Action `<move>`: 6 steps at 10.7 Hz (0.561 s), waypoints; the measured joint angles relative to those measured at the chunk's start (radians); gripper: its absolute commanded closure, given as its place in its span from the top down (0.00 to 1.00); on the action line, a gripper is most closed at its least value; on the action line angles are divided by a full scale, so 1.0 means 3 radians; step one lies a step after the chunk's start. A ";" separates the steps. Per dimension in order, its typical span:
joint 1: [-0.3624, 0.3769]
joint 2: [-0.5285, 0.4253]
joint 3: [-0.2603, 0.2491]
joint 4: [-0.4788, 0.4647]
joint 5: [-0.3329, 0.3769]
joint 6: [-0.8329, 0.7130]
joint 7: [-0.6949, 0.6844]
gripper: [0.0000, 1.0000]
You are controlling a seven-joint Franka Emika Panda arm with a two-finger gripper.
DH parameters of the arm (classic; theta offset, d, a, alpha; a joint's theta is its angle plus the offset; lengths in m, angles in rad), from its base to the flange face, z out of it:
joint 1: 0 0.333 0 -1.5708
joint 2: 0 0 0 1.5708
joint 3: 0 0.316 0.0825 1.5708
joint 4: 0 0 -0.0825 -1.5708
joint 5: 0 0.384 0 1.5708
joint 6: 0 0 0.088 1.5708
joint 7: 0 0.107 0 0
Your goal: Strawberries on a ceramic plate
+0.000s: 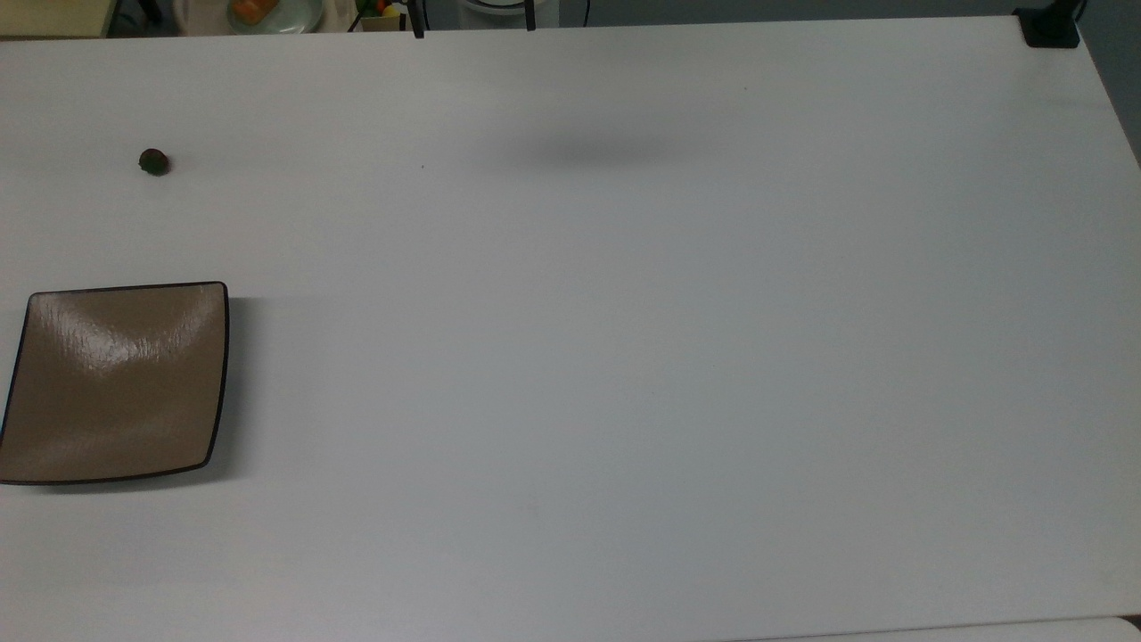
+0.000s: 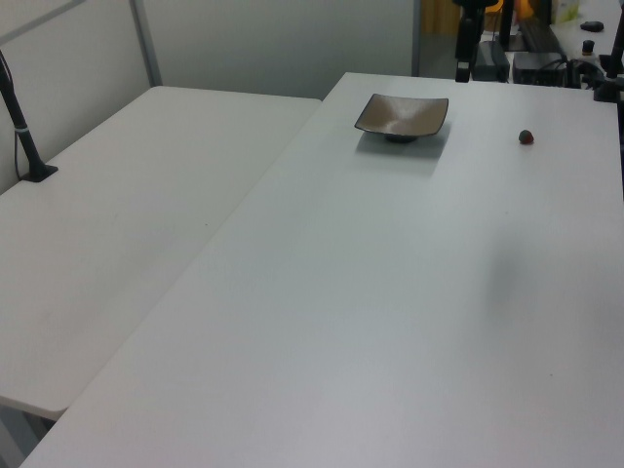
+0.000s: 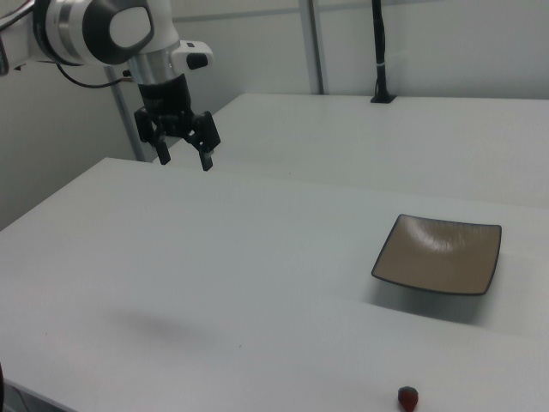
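Jaws spread apart and holding nothing: that is how the gripper (image 3: 183, 154) appears in the right view, hanging in the air above the tabletop (image 3: 214, 283) near the right view's upper left, its two dark fingers (image 3: 206, 158) pointing down. The arm (image 3: 103, 30) above it is white with dark joints, and a soft shadow lies on the surface below, toward the right view's lower left.

The white tabletop (image 1: 624, 357) spans nearly the whole top view. A second white table (image 2: 127, 234) stands just beside it on the left view's left, with a dark post (image 2: 24, 136) rising from a base on it.

The ceramic plate (image 1: 116, 383) sits flat at the top view's left edge, square, glossy tan-brown with a thin dark rim and upturned edges; nothing lies in it. In the right view the plate (image 3: 439, 255) is at the right, well apart from the gripper.

The strawberry (image 1: 154, 161), a tiny dark roundish berry, rests on the bare surface above the plate in the top view, apart from it. In the left view it (image 2: 526, 137) lies to the plate's (image 2: 402, 116) right; in the right view it (image 3: 408, 397) is at the bottom edge, red and nearer the camera than the plate.
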 measured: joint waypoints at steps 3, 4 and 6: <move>-0.0016 0.0008 -0.0015 0.0014 0.0000 0.0000 0.0000 1.00; -0.0020 0.0001 -0.0020 0.0015 0.0000 0.0000 0.0000 1.00; -0.0022 -0.0006 -0.0021 0.0015 0.0000 0.0000 0.0000 1.00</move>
